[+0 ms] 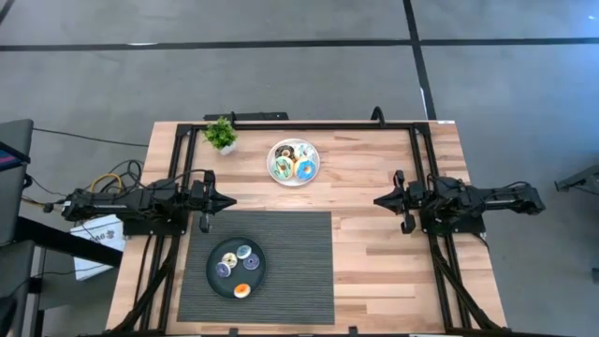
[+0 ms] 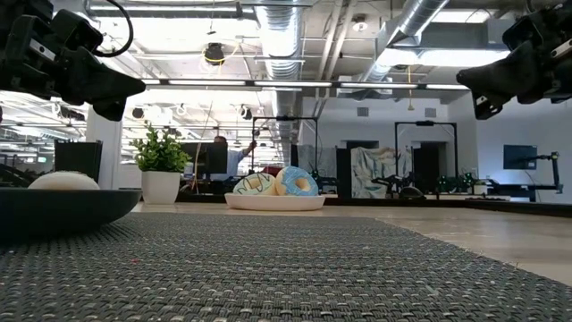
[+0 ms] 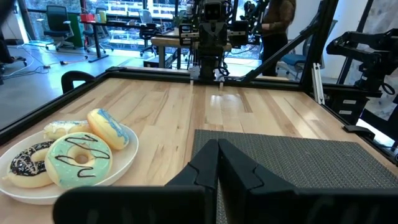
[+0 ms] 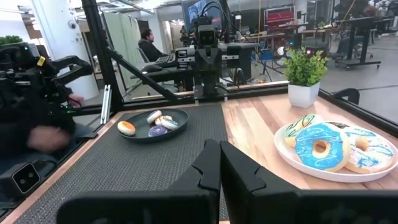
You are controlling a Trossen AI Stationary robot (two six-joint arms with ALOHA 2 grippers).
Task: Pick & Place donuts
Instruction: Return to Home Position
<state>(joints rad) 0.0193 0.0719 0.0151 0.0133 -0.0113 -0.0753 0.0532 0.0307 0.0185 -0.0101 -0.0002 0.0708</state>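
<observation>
Basically done: sorting looks complete and the step in hand is the return to home.

- Four large donuts are on the white plate [image 3: 121, 163] at 12 o'clock on the desk [image 1: 374, 271]: blue [image 4: 320, 147], green [image 3: 79, 160], chocolate [image 3: 28, 165], white [image 4: 364, 152].
- The small donuts are on the black dish [image 4: 152, 140] at 7 o'clock, on the grey mat [image 1: 299, 271]. I count five from above, incl. a tan one [image 4: 126, 128] and a purple one [image 4: 157, 130].
- I see no donut loose on the desk or mat.
- Left claw [image 1: 227, 199] is at 9 o'clock, pointing inward, up off the desk. Its fingers are pressed together with nothing between them.
- Right claw [image 1: 379, 199] is at 3 o'clock, mirrored. Its fingers are closed tight too, and it is empty.
- Both arms sit folded at the desk edges, well apart from plate and dish.

Next move, my read: nothing to pick. It only calls for settling into the rest pose and staying high enough to clear the plate, the dish and the potted plant [image 1: 222, 136] at 11 o'clock. Another pick would need the fingers parted first.

Writing:
- No brand or label is legible on the donuts, plate, dish or arms.
- The white sheet [image 1: 94, 245] by the left arm's base has print, too small to read.
- Screens in the room behind are unreadable.
</observation>
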